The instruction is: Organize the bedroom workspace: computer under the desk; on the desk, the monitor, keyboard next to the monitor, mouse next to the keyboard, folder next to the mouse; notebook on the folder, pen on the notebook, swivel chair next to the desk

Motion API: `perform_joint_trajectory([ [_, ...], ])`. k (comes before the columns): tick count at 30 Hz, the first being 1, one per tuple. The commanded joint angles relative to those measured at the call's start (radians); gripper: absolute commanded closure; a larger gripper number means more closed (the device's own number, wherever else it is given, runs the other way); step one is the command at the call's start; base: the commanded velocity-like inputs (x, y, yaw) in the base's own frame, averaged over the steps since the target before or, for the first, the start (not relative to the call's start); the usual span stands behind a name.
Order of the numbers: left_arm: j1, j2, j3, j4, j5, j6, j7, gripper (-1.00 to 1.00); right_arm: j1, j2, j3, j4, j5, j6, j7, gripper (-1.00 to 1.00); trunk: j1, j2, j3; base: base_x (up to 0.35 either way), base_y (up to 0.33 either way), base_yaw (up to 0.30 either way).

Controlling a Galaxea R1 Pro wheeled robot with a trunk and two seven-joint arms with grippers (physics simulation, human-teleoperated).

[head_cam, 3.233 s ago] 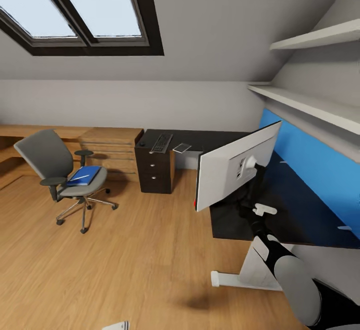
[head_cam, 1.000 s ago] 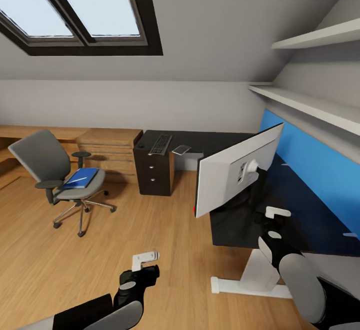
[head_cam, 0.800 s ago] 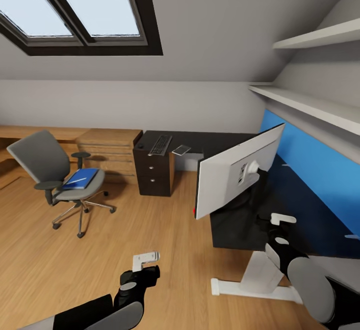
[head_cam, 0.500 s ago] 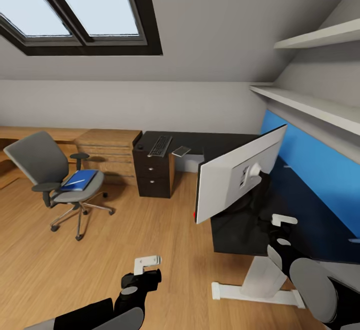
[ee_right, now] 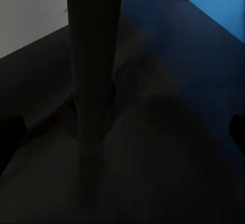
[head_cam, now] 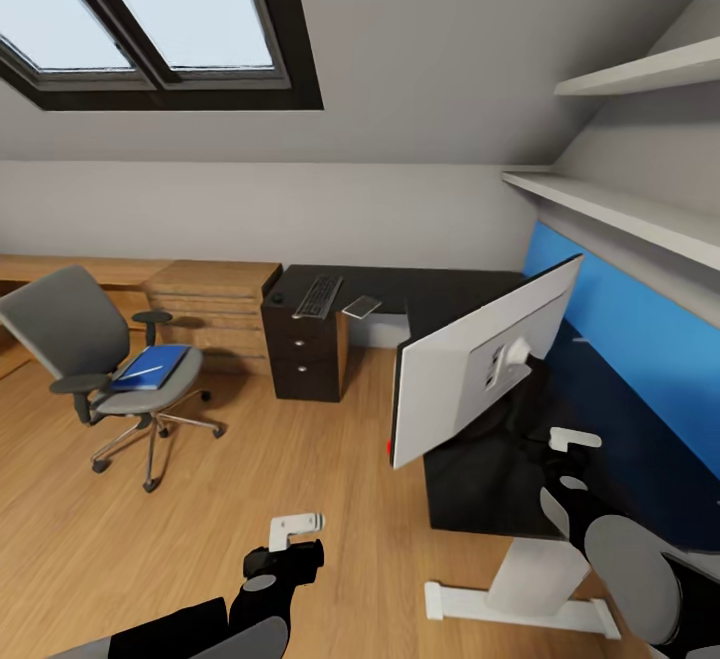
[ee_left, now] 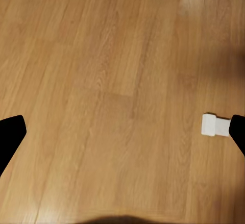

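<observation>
Nearest the camera, the left gripper (head_cam: 296, 529) hangs over the bare wood floor (head_cam: 200, 519), in front of the worktop (head_cam: 480, 459); its fingers (ee_left: 10, 134) are spread wide with nothing between them, their dark tips showing at either edge of the left wrist view above the floorboards. A white foot (ee_left: 214, 125) of the worktop's leg lies on the floor near one fingertip. The right gripper (head_cam: 572, 439) is poised above the matte black worktop, just behind the monitor (head_cam: 470, 369); its fingers are parted and empty, and the right wrist view looks along them at the monitor's dark stand (ee_right: 94, 60) rising from the surface, with the blue back panel (head_cam: 640, 339) beyond.

The monitor stands on the worktop at its front edge, pale grey back turned toward the robot, a small red light (head_cam: 389, 447) at its lower corner. Farther along the worktop from the monitor, over the black drawer unit (head_cam: 305, 354), the keyboard (head_cam: 318, 296) lies flat, with the small grey notebook (head_cam: 361, 307) just beside it on the monitor's side.

Well apart from the worktop, out on the floor in front of the light wood cabinets (head_cam: 210, 314), the swivel chair (head_cam: 100, 359) carries the blue folder (head_cam: 150, 367) on its seat, a thin whitish pen (head_cam: 140, 372) lying across it. Above the chair, a skylight (head_cam: 150, 9) is set in the sloped wall.
</observation>
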Motion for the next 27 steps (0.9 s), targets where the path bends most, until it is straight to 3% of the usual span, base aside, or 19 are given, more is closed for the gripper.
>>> perform_joint_trajectory([
  [1,-0.002,0.0,-0.003,-0.001,0.002,0.003,0.004,-1.0,-0.001,-0.002,-0.007,0.002,0.01,-0.004,-0.004,-1.0,0.001,-0.002,-0.002,0.153,0.0,0.0],
  [27,-0.002,-0.006,-0.039,0.0,0.001,0.002,0.005,-1.0,-0.001,-0.013,-0.007,0.001,0.009,-0.009,-0.004,-1.0,0.001,-0.002,-0.002,0.134,0.0,0.0],
])
